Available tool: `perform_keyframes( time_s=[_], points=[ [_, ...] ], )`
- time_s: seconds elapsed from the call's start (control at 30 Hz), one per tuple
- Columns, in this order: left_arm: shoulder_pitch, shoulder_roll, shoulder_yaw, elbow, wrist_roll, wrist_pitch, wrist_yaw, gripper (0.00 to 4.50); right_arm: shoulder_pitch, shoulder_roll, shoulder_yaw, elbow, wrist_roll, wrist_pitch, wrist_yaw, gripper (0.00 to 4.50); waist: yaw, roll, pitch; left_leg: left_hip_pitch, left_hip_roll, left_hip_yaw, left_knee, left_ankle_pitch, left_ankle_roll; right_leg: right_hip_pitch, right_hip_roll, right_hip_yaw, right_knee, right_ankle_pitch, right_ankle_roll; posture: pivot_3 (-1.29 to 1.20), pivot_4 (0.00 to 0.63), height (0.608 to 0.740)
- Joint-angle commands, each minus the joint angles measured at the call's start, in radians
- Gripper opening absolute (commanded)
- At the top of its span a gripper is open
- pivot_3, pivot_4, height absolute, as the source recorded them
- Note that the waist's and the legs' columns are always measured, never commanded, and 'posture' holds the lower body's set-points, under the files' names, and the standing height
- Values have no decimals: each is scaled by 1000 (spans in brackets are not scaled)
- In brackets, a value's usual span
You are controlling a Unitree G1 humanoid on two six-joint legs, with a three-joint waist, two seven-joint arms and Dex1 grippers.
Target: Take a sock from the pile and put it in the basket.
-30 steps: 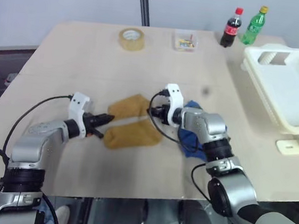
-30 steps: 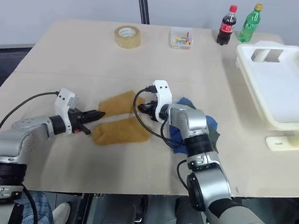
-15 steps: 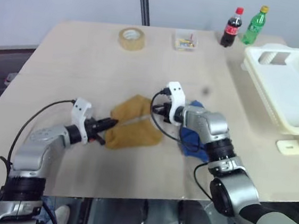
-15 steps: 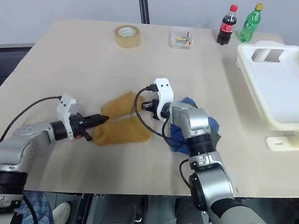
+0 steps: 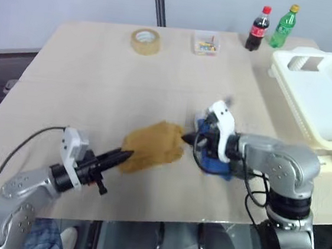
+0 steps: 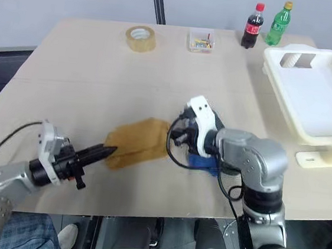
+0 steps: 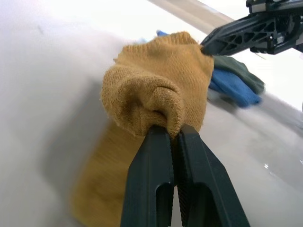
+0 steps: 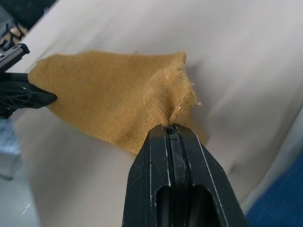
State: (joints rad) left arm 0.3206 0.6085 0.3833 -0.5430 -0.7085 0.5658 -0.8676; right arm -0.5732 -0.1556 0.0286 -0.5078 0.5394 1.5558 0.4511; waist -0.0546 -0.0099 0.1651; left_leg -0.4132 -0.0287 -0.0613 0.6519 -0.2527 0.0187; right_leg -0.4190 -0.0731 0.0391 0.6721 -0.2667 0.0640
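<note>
You've got the yellow sock (image 5: 152, 145) centre frame, stretched between both grippers — left gripper (image 5: 122, 154) pinching its left end, right gripper (image 5: 186, 139) clamped on its right edge, blue sock (image 5: 212, 163) just right, basket (image 5: 318, 99) far right, well apart.

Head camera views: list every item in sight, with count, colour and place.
Table: one, beige, under everything.
Mustard socks: two, near edge, one lifted between both grippers.
Blue sock: one, beneath the right arm.
Dark green sock: one, on the blue one.
Basket: one, white, right edge.
Tape roll: one, tan, far side.
Clear box: one, far side.
Bottles: two, cola and green, far right.
Left gripper: shut on sock.
Right gripper: shut on sock.
</note>
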Motion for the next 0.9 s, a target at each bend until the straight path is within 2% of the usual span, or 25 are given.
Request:
perform_keyframes(
  time_s=[0.03, 0.23, 0.73, 0.8, 0.83, 0.87, 0.9],
  points=[
    [35, -24, 1, -45, 32, -46, 41, 0, 14, 10, -10, -54, 15, 20, -26, 40, 4, 0, 0, 0, 0, 0, 0, 0, 0, 0, 0, 0, 0, 0, 0, 0, 150, 738],
    [36, -49, -26, -16, 85, -93, 85, 0, 28, 6, 14, -54, 15, 12, -49, 40, 16, 0, 0, 1, -1, 0, 1, 0, 0, 1, 2, -3, 0, 0, 0, 0, 150, 738],
    [13, -80, -74, 39, 111, -113, 134, 0, 24, 7, 72, 24, 1, -77, -74, 40, 14, 0, 0, 0, -1, -1, 1, 0, 0, 2, 3, -5, 0, 0, 0, 0, 150, 738],
    [16, -78, -86, 43, 117, -111, 135, 0, 23, 6, 79, 35, -1, -88, -76, 664, 14, 0, 0, 1, -1, -1, 1, 0, 0, 2, 3, -5, 1, 0, 0, 0, 150, 738],
    [17, -80, -91, 46, 120, -112, 136, 0, 22, 2, 82, 37, -2, -94, -76, 808, 14, 0, 0, 0, -1, -1, 1, 0, 0, 2, 3, -5, 0, 0, 0, 0, 150, 738],
    [17, -80, -94, 49, 123, -112, 138, 0, 21, -2, 84, 39, -3, -99, -75, 1216, 14, 0, 0, 0, -1, -1, 1, 0, 0, 2, 3, -5, 0, 0, 0, 0, 150, 738],
    [15, -80, -95, 54, 131, -116, 139, 0, 19, -4, 84, 41, -4, -106, -76, 1987, 14, 0, 0, 0, -1, -1, 1, 0, 0, 2, 3, -5, 0, 0, 0, 0, 150, 738]
  ],
)
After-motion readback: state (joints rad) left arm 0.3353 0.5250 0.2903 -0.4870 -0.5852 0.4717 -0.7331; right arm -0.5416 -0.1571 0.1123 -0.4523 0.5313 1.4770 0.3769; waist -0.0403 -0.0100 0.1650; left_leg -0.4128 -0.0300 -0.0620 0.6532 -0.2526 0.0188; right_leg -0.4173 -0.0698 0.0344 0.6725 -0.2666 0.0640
